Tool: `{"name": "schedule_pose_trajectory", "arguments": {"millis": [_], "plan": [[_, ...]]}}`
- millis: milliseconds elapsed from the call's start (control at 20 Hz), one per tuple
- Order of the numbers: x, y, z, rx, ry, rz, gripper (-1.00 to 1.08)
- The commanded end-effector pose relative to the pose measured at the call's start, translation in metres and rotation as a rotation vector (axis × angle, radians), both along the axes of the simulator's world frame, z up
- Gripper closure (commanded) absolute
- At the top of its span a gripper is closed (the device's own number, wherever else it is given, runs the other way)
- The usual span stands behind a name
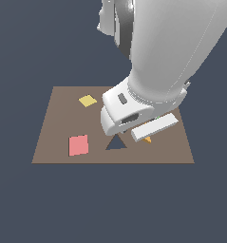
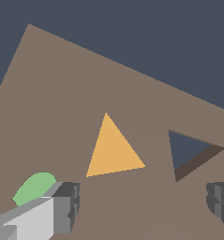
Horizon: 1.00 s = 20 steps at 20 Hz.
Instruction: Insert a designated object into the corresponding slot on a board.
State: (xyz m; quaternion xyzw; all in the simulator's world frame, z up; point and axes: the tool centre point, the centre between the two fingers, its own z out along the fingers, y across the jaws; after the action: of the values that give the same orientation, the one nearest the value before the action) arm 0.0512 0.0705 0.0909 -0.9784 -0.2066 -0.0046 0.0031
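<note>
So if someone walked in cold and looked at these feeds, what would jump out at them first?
Probably the big white robot arm filling the exterior view, bent low over the flat brown rectangular board. Next, in the wrist view, the small orange triangular block lying flat on the board, untouched, with the open tool hovering over it. Right beside the block gapes the dark triangle-shaped cutout, still empty.
</note>
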Motion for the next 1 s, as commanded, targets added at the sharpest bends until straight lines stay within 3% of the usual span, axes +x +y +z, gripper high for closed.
{"name": "schedule_pose_trajectory", "arguments": {"millis": [0,400,950], "plan": [[0.006,0.009,-0.013,-0.002,0.002,0.055,-0.92],[0.014,0.027,-0.038,-0.008,0.006,0.156,-0.92],[0.014,0.029,-0.054,-0.008,0.007,0.167,-0.92]]}}
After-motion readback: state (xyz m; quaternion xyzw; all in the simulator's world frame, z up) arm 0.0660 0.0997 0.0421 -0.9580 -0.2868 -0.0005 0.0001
